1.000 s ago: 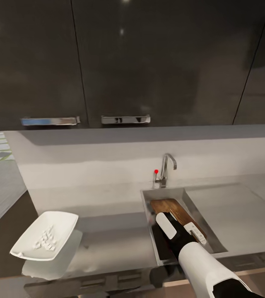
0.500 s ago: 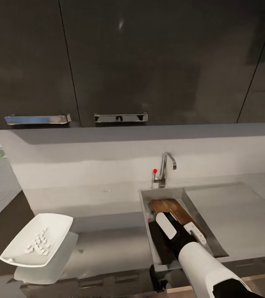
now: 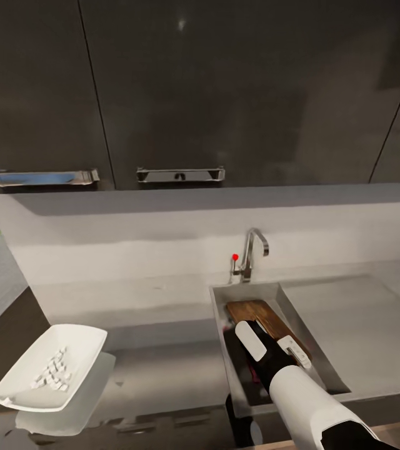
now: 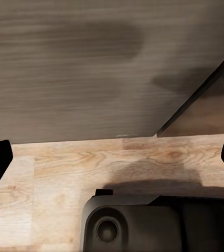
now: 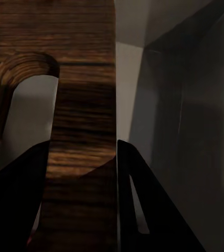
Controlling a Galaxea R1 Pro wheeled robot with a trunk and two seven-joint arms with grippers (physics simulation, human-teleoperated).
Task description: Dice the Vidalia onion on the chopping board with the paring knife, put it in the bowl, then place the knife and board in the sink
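Note:
The sink (image 3: 220, 294) holds the dark brown chopping board (image 3: 257, 310), which leans inside the basin. My right arm (image 3: 274, 367) reaches down into the basin over the board's near end. In the right wrist view my right gripper (image 5: 83, 144) is shut on the chopping board (image 5: 85, 94) beside its slot hole. A small red sliver (image 5: 30, 241) under the board may be the paring knife. The white bowl (image 3: 19, 381) sits at the left on the countertop (image 3: 162, 369) with diced onion (image 3: 51, 375) in it. My left gripper (image 4: 112, 157) is open, over wooden floor.
A chrome tap (image 3: 250, 253) with a red knob (image 3: 235, 257) stands behind the sink. The steel drainboard (image 3: 356, 325) lies to its right. Dark wall cabinets (image 3: 225, 94) with metal handles hang above. A dark cabinet face (image 4: 91, 68) is in front of my left gripper.
The whole head view has shifted, so the bowl and cabinet handles now sit further left in the picture. The right arm and the board have kept their place in the sink.

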